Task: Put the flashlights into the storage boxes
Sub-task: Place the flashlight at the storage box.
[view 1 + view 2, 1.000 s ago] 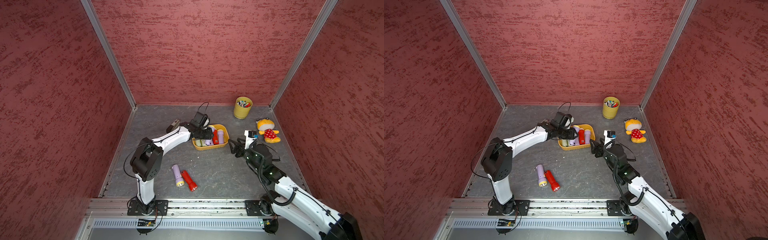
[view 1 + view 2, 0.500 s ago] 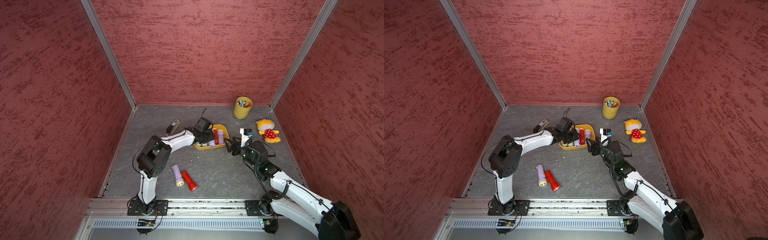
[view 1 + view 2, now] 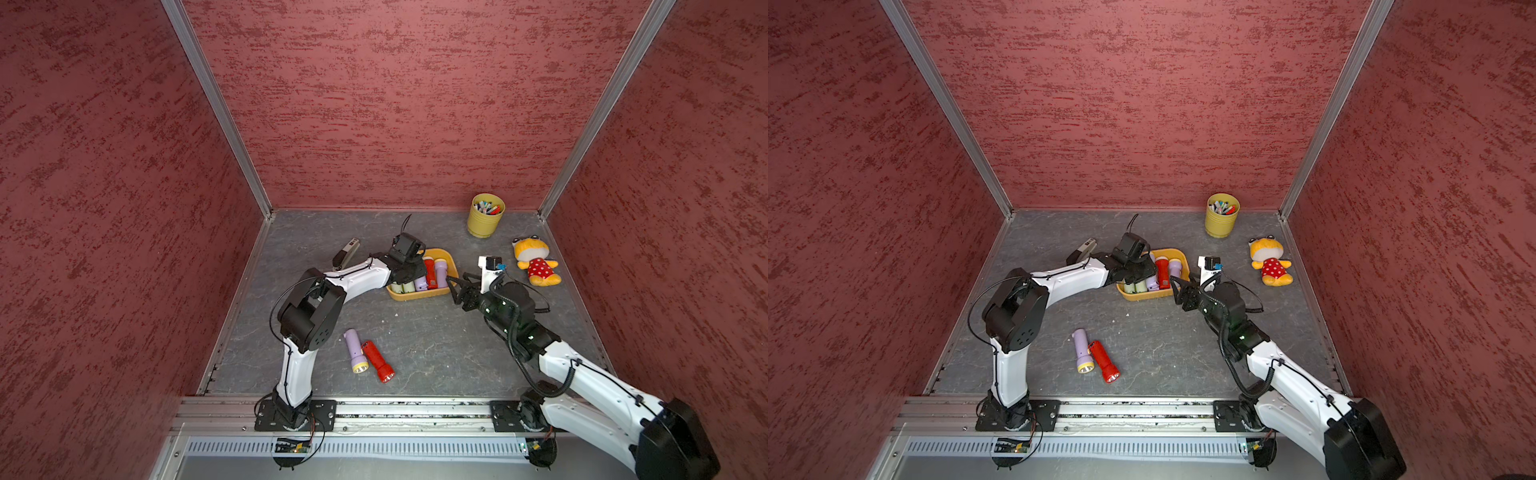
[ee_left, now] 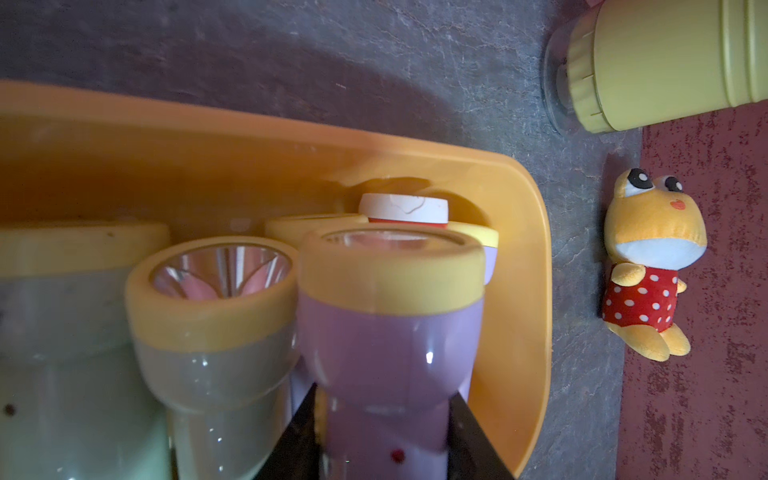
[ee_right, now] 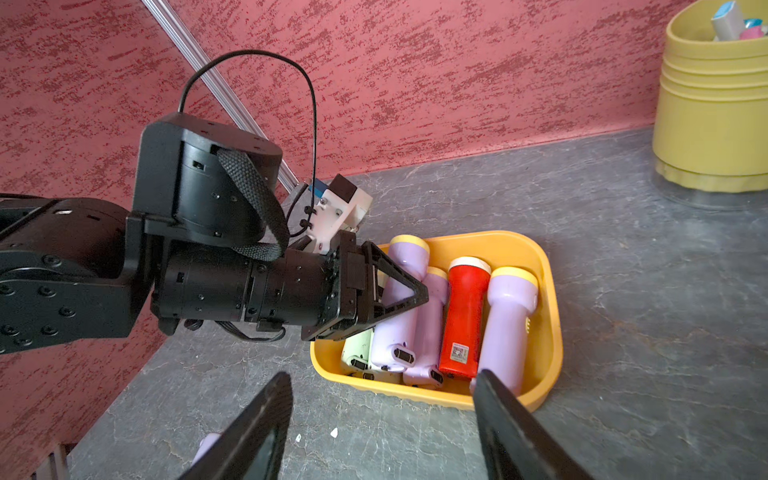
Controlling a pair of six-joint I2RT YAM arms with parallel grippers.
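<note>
My left gripper (image 4: 384, 434) is clamped on a yellow-rimmed lilac plastic flashlight (image 4: 390, 332) inside the shallow orange-yellow plastic tray (image 5: 550, 332). My right gripper (image 5: 380, 415) is half-wide and empty, just beside the tray. A loose lilac flashlight (image 3: 354, 348) and a red flashlight (image 3: 376, 359) lie well apart from the tray.

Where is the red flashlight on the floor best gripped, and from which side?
Take the red flashlight by its handle, from above, jaws across it: it lies flat and its head flares. The lilac flashlight lies close alongside, so that side looks tight.
</note>
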